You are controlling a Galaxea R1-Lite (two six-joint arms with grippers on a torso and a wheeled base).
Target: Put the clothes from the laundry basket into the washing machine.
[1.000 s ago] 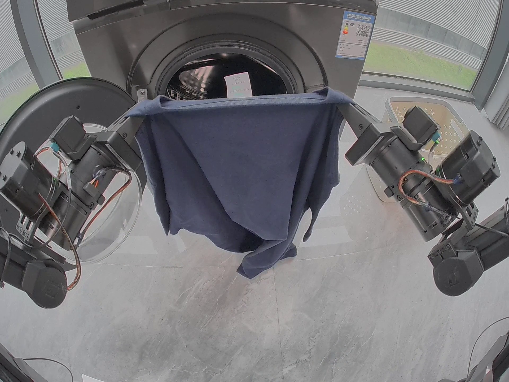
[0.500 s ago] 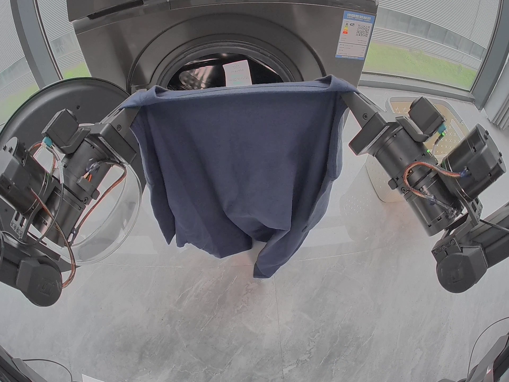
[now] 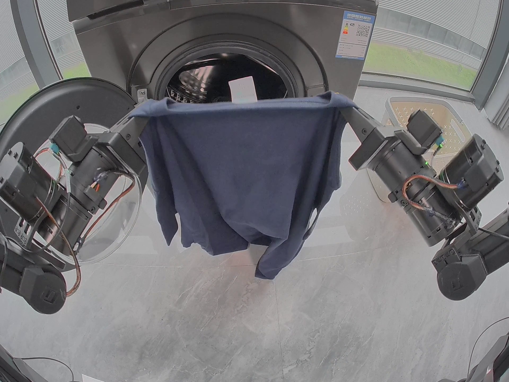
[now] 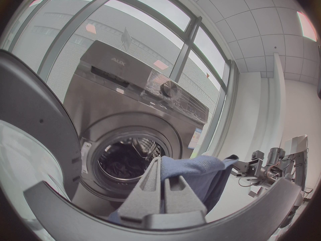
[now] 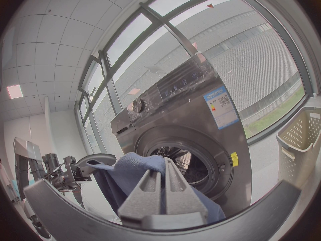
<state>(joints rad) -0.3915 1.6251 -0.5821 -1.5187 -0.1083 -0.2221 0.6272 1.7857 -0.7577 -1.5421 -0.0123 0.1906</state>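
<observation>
Both arms are chains of matte black cylindrical housings. The left arm (image 3: pixel 47 208) carries a looping orange braided cable (image 3: pixel 114 194), a small slotted bracket (image 3: pixel 21 230) on its near segment, and a boxy black camera block tipped with a teal connector (image 3: pixel 53 148). The right arm (image 3: pixel 461 165) has a matching orange cable (image 3: pixel 424 178), a second teal connector (image 3: pixel 439 141) and a tiny green light (image 3: pixel 427 163). Rounded black caps close the near joints. The left gripper (image 4: pixel 163 171) and right gripper (image 5: pixel 163 169) have dark grey, wedge-shaped fingers with recessed slots.
</observation>
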